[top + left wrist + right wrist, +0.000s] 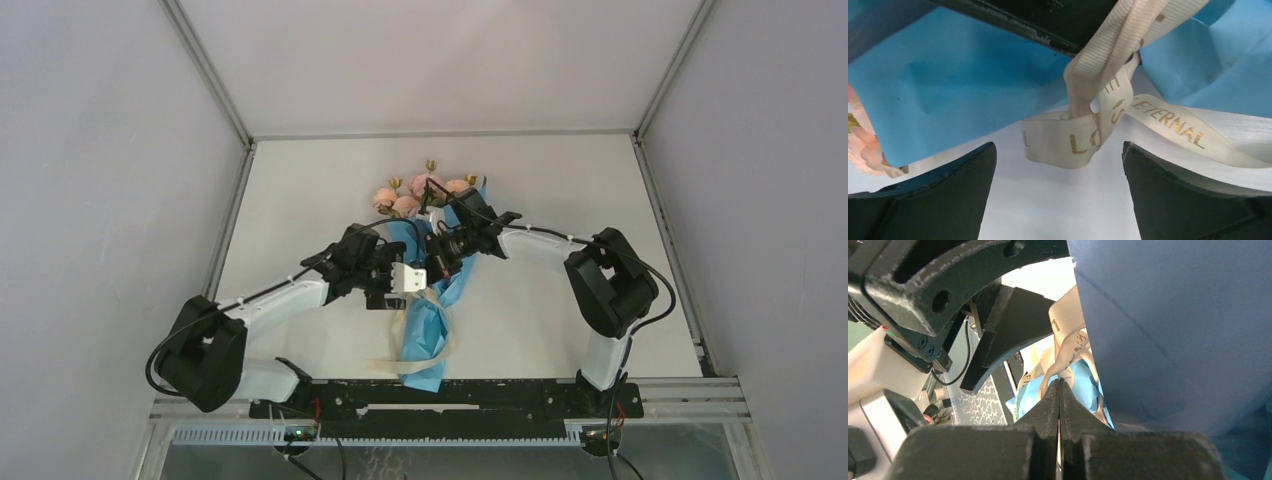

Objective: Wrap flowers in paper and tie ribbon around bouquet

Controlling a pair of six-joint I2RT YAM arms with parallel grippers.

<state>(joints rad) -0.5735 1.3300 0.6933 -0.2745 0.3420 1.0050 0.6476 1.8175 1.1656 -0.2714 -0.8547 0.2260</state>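
- The bouquet (425,335) lies flat on the table (560,200). Its long axis runs from the narrow tip by the arm bases to the flowers (410,195) at the far end.
- The ribbon (1063,145) crosses itself in a loose, untightened knot at the bouquet's waist, about halfway along the blue paper (948,90). In the overhead view a slack length also trails beside the bouquet's narrow end.
- The right gripper (1059,382) reaches in from the bouquet's right, over its waist. Its jaws are clenched together, and a strand of ribbon runs down into their tips, so it appears to be pinching that strand and holding it up from the knot.
- The left gripper (1059,150) sits just beside the bouquet's left flank at the same waist height. It is released, with the jaws spread wide and nothing between them.
- From the left gripper the knot's loop lies straight ahead, close and roughly centred on the gap between the jaws. A lettered tail runs off flat along the table, away from the knot.
- The left gripper is the free one and the nearer to that loop and tail. My judgement is that the coming move is for it to close on a loose strand and draw it away from the bouquet's left flank, across the long axis and against the right gripper's hold.
- Risk, as I judge it: a pull along the bouquet's length would slide the knot toward the narrow tip rather than tighten it.
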